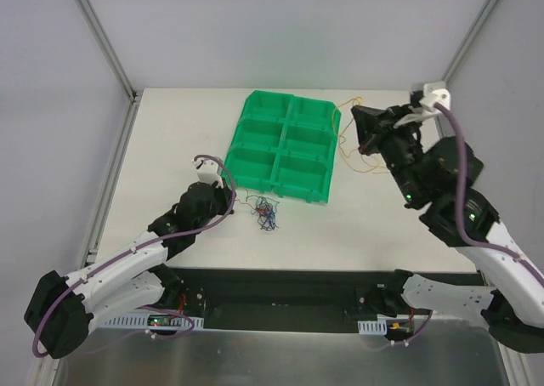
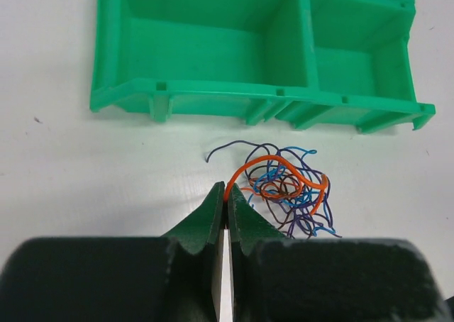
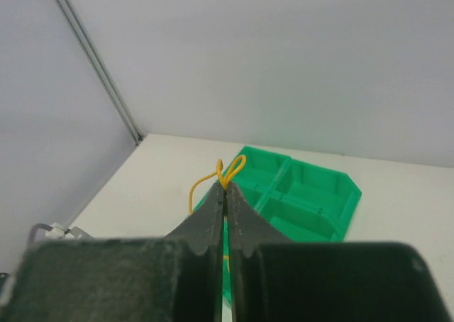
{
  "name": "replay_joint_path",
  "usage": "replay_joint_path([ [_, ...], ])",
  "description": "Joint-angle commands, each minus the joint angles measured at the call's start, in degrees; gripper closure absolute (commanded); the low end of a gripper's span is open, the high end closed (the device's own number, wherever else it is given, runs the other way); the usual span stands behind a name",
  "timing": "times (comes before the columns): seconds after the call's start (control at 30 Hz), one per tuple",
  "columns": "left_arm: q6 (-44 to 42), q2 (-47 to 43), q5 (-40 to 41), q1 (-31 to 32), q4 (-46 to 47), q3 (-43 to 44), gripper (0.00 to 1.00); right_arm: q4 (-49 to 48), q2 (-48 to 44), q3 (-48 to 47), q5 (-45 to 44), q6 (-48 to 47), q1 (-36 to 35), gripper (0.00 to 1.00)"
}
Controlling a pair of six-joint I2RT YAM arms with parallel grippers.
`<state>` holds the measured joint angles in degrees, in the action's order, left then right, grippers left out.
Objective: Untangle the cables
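Orange cable clamped in left pincer; tangle on counter beside green tray. Right pincer clamped on yellow cable, raised. Strands probably light, springy; grip near free ends.

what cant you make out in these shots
- Top view: tangle strands too small to trace.
- Right wrist view: yellow cable, lower run hidden behind the right gripper.
- Left wrist view: tray, far half cut off by the top edge.
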<state>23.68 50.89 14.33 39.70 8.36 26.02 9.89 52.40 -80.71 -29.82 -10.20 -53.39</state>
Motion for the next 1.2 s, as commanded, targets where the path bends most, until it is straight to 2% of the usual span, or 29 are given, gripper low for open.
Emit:
replay_joint_path([
  [0.0, 2.9, -1.4, 2.3, 0.1, -3.5, -1.0, 1.00, 1.9, 5.4, -1.1, 2.4, 4.4, 2.9, 0.99],
  [0.17, 5.0, -1.9, 0.1, 0.1, -3.7, -1.7, 1.00, 5.2, 10.3, -1.6, 7.8, 8.9, 8.7, 0.99],
  [0.33, 5.7, -1.8, -0.9, 0.1, -3.8, -1.9, 1.00, 5.7, 15.1, -0.9, 19.3, 15.8, 15.6, 0.99],
  [0.53, 6.5, -1.3, -3.5, 0.1, -3.9, -0.8, 1.00, 5.3, 21.8, -0.2, 25.7, 18.1, 19.0, 0.99],
  [0.77, 6.2, -1.4, -6.4, 0.1, -3.8, -0.2, 1.00, 4.2, 26.3, 5.9, 26.7, 18.5, 20.2, 0.99],
  [0.97, 5.5, -1.6, -8.4, 0.1, -3.8, 0.7, 1.00, 2.3, 31.3, 9.0, 32.9, 20.1, 20.7, 0.99],
  [1.17, 5.2, -2.1, -11.0, 0.0, -4.0, 1.0, 1.00, 6.4, 37.4, 5.8, 27.9, 16.9, 20.7, 0.99],
])
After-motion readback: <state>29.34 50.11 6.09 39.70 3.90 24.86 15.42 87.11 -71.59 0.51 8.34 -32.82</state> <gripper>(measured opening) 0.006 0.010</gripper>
